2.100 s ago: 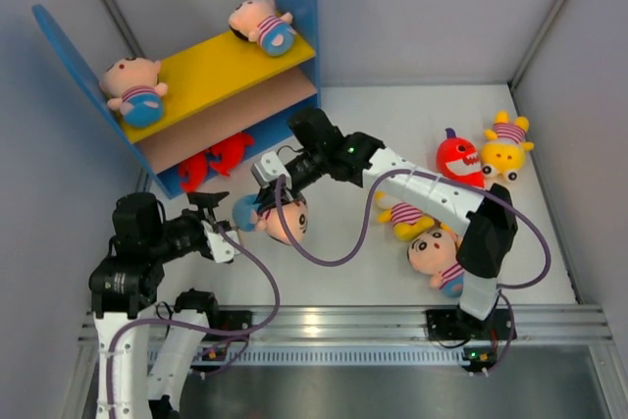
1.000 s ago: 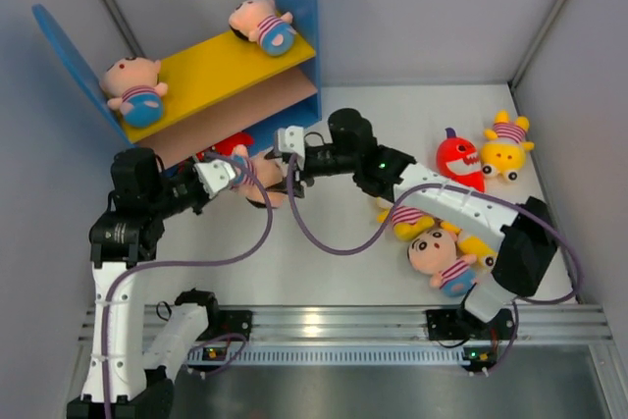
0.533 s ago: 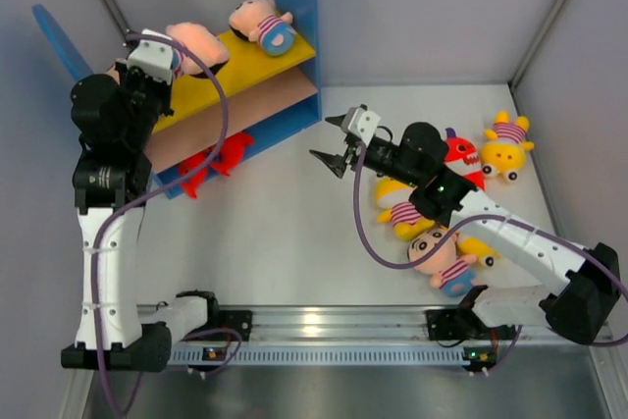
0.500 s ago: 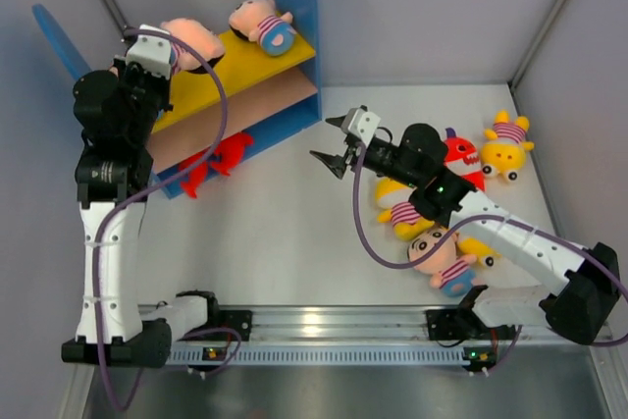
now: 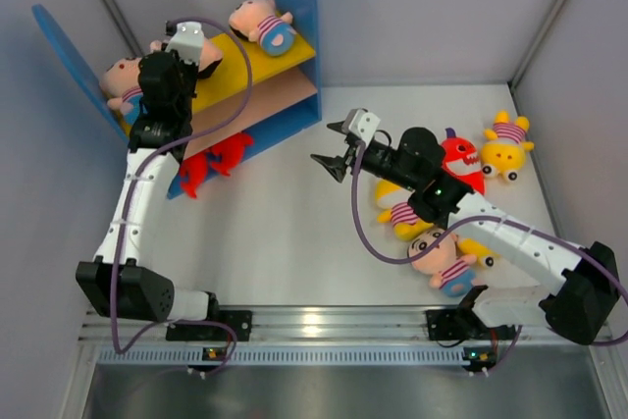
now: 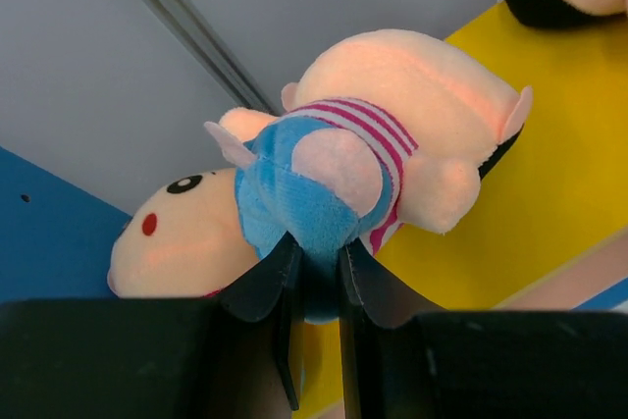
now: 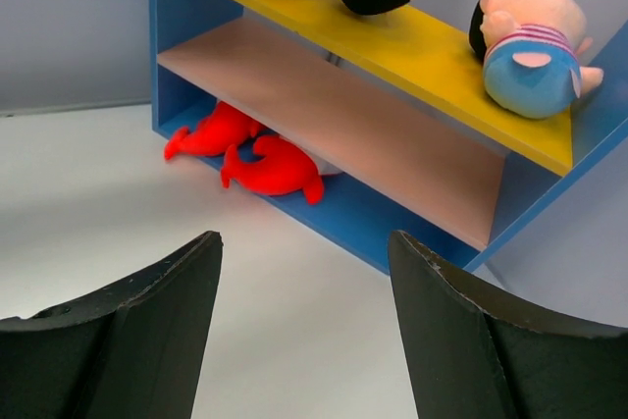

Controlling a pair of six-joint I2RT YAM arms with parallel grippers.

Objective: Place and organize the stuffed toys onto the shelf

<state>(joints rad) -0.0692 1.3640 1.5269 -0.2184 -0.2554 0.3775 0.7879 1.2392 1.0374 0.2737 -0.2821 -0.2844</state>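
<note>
stuffed toy (image 6: 373, 134) in hand, a pink-faced doll in a striped shirt, has gone from low in front of the shelf (image 5: 294, 7) up to its top in the last two seconds. back then the right gripper had it. the two grippers met on it, and the left one took it over and swung it high. now the left gripper (image 6: 314, 257) is clamped on the doll's blue bottom, jaws nearly together with the plush pinched between them, holding it over the yellow board (image 6: 510, 203). it sits between the two dolls already up there: the left-end doll (image 6: 182, 237) is right against it and the right-end doll (image 5: 263, 25) is further along. whether it rests on the board or hangs just above, i cannot tell. the right gripper (image 5: 329, 144) has pulled back over the table (image 5: 275, 242), jaws apart and empty, facing the shelf.

for the task this means the handover is done and only the release is left for this toy. by my reckoning it should go down in the gap without shoving its neighbour off the end. two red monsters (image 5: 211, 159) lie on the blue bottom under the lower board. five toys wait on the right of the table: a red monster (image 5: 456, 156), three yellow creatures and another doll (image 5: 437, 257).
</note>
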